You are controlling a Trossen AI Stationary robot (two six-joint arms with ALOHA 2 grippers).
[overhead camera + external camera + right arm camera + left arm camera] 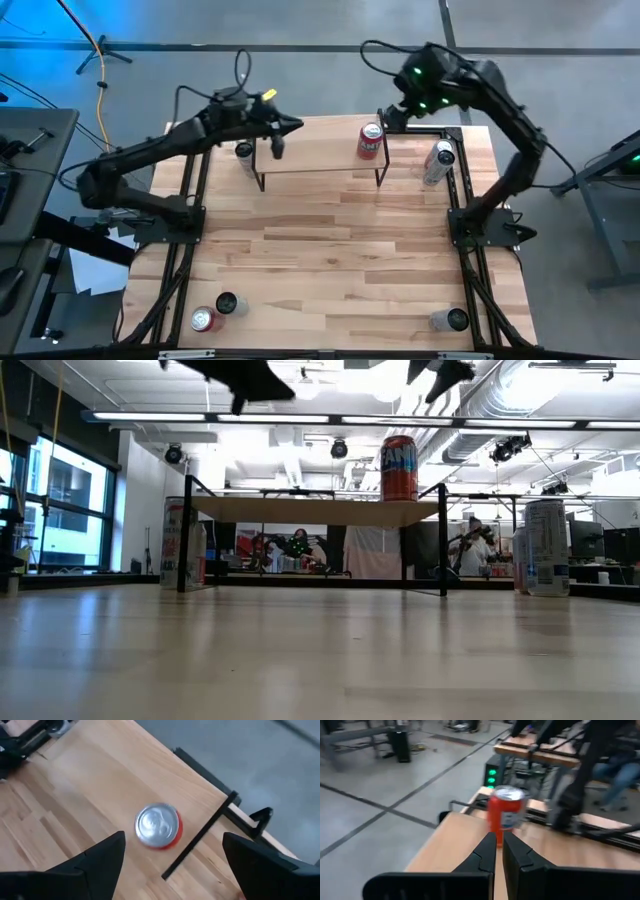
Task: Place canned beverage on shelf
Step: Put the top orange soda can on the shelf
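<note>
The tabletop [330,260] carries the shelf [320,150] at its far edge, and the red can [371,141] stands upright on the shelf's plank, near its right end. The right gripper [172,852] hovers above the can, fingers spread wide around nothing. The left gripper [499,851] hangs over the shelf's left end, fingers pressed together, empty. The can looks rigid, smooth, probably slippery and easily dented; the mid-body sides suit a grip best. Its white lettering reads FANTA.
</note>
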